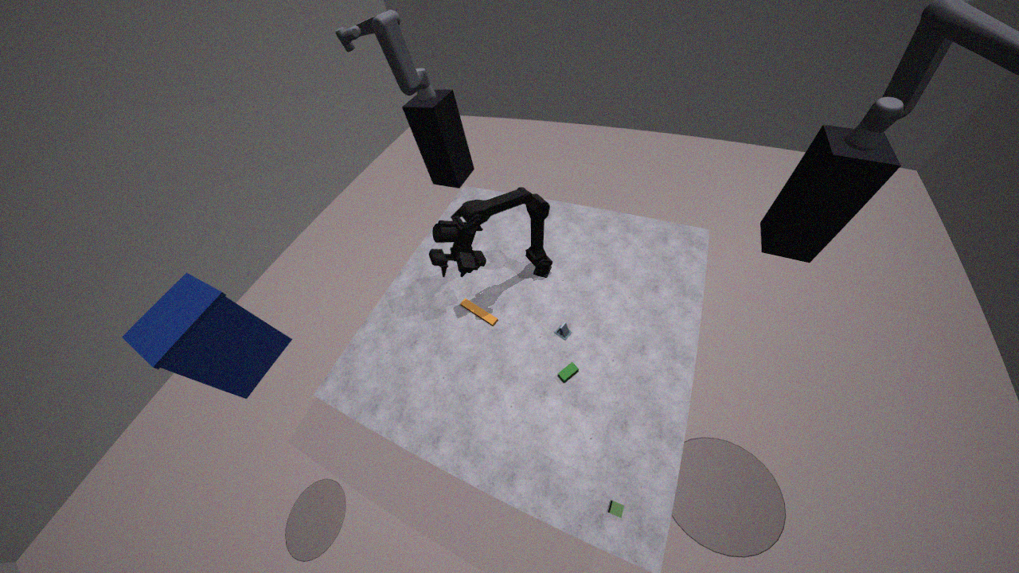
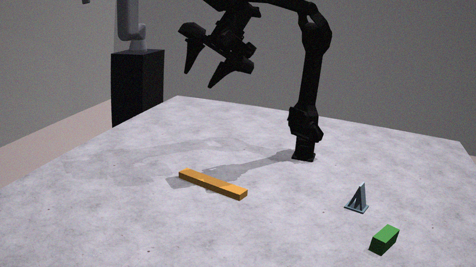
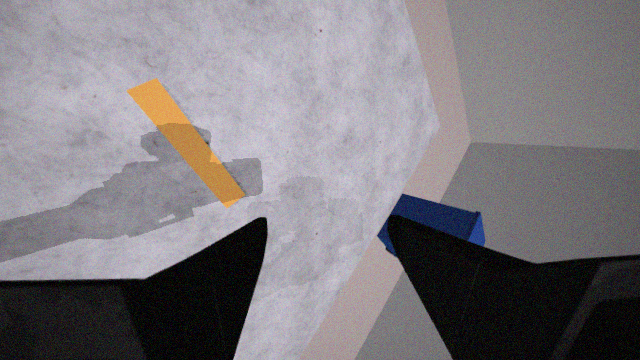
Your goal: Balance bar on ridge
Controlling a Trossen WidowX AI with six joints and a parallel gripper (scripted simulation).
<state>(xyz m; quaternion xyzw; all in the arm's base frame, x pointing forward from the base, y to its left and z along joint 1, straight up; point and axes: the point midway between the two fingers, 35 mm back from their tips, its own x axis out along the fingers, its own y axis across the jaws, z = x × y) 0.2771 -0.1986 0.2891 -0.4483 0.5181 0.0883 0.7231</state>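
The orange bar (image 1: 478, 312) (image 2: 212, 184) (image 3: 185, 142) lies flat on the table (image 1: 455, 413) (image 2: 158, 238) (image 3: 310, 90). The ridge, a small blue-grey triangular stand (image 1: 564, 330) (image 2: 359, 198), stands upright to the right of the bar in the top and exterior views. Nothing rests on it. It is out of the wrist view. My gripper (image 1: 453, 274) (image 2: 197, 80) (image 3: 329, 224) is open and empty, raised high above the table. In the wrist view the bar lies beyond and left of the left fingertip, partly in the arm's shadow.
A green block (image 1: 568, 372) (image 2: 383, 239) lies in front of the ridge. A small light green square (image 1: 616, 508) lies near the table's front right corner. A blue box (image 1: 206, 334) (image 3: 435, 215) is beyond the table's left edge. Two grey arms (image 1: 399, 53) (image 2: 126, 8) on black pedestals stand behind.
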